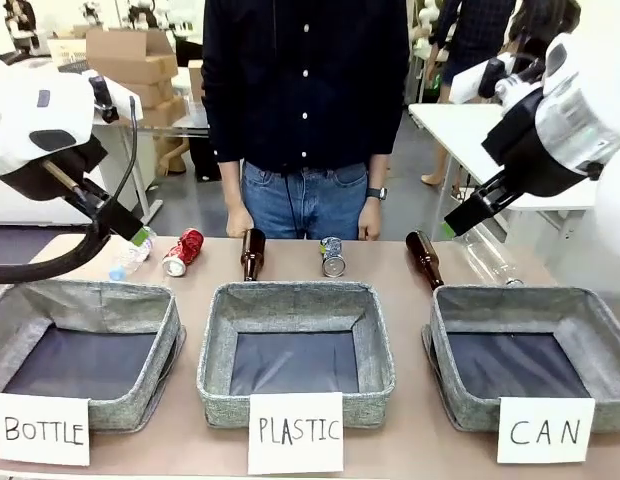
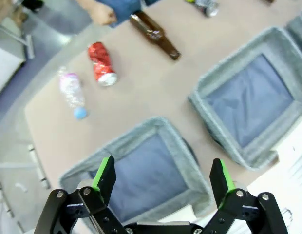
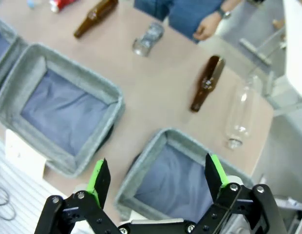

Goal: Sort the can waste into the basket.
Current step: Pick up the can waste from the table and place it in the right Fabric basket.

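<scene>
A dented red can (image 1: 183, 251) (image 2: 102, 63) (image 3: 63, 4) lies on the table's far left. A blue and silver can (image 1: 332, 257) (image 2: 207, 6) (image 3: 147, 39) lies at the far middle, in front of the person. The grey basket (image 1: 520, 300) (image 3: 160, 141) behind the "CAN" sign (image 1: 545, 430) stands at the front right. My left gripper (image 1: 140, 236) (image 2: 162, 178) hovers open above the left basket, holding nothing. My right gripper (image 1: 450, 228) (image 3: 158, 178) hangs open over the can basket's near side, also holding nothing.
Baskets signed "BOTTLE" (image 1: 100, 295) (image 2: 136, 130) and "PLASTIC" (image 1: 290, 295) (image 2: 199, 97) stand left and middle. Two brown bottles (image 1: 252, 253) (image 1: 424, 258) and two clear plastic bottles (image 1: 130, 257) (image 1: 487, 262) lie along the far edge. The person stands behind the table, hands at their sides.
</scene>
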Action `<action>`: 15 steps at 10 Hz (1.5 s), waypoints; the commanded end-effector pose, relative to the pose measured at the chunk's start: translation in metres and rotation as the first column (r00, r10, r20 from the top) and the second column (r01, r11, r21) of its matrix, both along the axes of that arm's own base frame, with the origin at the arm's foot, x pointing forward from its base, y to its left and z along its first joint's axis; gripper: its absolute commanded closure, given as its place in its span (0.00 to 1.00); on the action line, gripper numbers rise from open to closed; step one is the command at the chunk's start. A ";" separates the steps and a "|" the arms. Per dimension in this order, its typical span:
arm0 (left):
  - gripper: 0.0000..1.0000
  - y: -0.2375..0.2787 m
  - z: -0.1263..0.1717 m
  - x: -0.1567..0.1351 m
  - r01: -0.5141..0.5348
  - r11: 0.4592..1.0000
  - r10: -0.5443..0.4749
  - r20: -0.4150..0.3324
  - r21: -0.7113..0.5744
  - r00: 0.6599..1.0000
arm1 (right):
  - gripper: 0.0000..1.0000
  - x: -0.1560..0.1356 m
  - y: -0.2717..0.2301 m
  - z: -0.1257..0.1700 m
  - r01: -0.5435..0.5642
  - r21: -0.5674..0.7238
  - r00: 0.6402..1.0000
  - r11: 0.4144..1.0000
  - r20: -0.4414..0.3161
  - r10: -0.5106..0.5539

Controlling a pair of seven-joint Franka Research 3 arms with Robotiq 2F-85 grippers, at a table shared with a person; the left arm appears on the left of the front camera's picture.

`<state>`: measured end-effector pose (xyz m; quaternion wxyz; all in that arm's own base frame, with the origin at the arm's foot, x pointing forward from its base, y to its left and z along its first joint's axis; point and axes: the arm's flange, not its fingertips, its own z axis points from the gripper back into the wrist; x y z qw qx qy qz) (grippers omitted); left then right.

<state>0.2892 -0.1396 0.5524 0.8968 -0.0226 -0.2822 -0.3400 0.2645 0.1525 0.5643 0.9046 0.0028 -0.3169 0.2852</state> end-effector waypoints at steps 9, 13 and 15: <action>0.00 0.210 -0.032 0.061 -0.294 0.189 -0.328 -0.343 -0.937 0.881 | 0.00 0.011 -0.213 -0.023 0.490 0.859 0.862 0.147 -0.503 0.067; 0.00 0.223 -0.034 0.057 -0.243 0.263 -0.393 -0.333 -0.934 0.857 | 0.00 0.021 -0.224 -0.005 0.505 0.832 0.839 0.230 -0.536 0.096; 0.00 0.223 -0.034 0.057 -0.243 0.263 -0.393 -0.333 -0.934 0.857 | 0.00 0.021 -0.224 -0.005 0.505 0.832 0.839 0.230 -0.536 0.096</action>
